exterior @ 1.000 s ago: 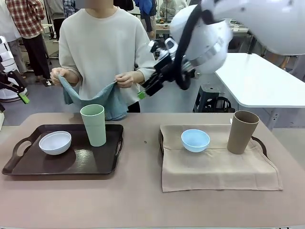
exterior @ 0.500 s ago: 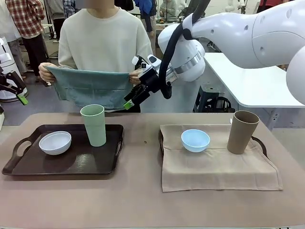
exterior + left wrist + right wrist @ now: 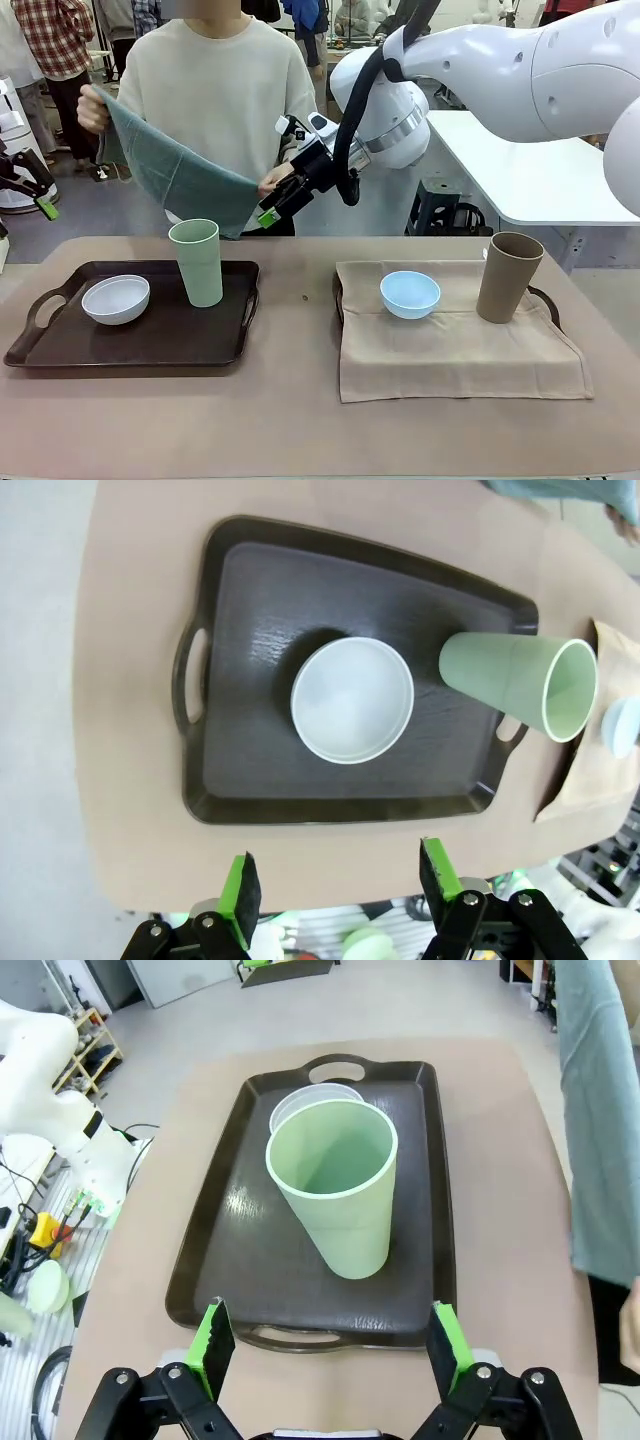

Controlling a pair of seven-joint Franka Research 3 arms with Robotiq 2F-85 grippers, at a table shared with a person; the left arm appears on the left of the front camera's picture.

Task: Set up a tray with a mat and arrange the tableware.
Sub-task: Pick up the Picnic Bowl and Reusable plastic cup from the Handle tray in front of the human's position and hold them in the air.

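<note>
Fingers, left gripper (image 3: pixel 337 855): spread, empty, over the tabletop (image 3: pixel 300 420) edge beside the dark tray (image 3: pixel 60 350).
Fingers, right gripper (image 3: pixel 328 1320): apart, empty, raised beside a person's hand (image 3: pixel 270 182) holding a teal cloth (image 3: pixel 170 175).
Open room: I see bare tabletop between the dark tray and the beige mat (image 3: pixel 460 350), and along the near edge.
Dark tray: white bowl (image 3: pixel 115 298), light green tumbler (image 3: pixel 197 262).
Beige mat: pale blue bowl (image 3: pixel 410 294), tan-brown tumbler (image 3: pixel 508 277).
Tumblers: upright, mouths up.
</note>
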